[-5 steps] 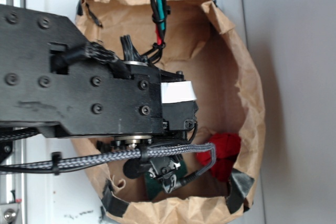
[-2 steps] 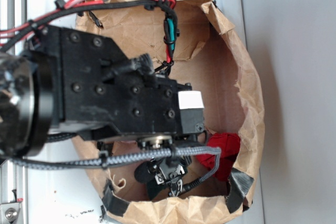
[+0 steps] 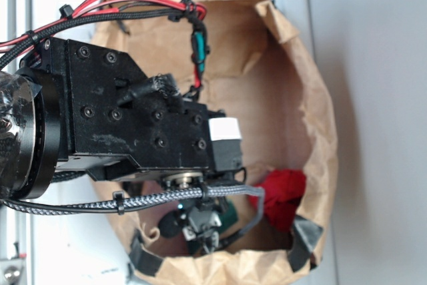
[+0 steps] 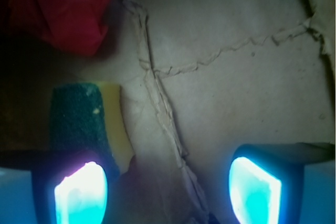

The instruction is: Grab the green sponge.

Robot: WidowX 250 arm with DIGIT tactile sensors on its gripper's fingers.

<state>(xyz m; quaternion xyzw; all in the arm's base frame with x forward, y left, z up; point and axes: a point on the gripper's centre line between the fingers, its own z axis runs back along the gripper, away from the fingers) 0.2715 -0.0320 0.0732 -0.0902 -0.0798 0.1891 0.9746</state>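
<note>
Inside a crumpled brown paper bag [image 3: 313,98], the robot's gripper [image 4: 168,187] hangs with its fingers spread wide apart, clasping nothing. The green sponge [image 4: 79,116], dark green with a yellow edge, lies flat on the bag's floor just beyond the left-hand finger [image 4: 79,190] in the wrist view, partly hidden by its glowing tip and outside the gap. A red cloth [image 4: 58,9] sits farther past the sponge. Seen from outside, the black arm [image 3: 133,125] covers most of the bag's opening.
</note>
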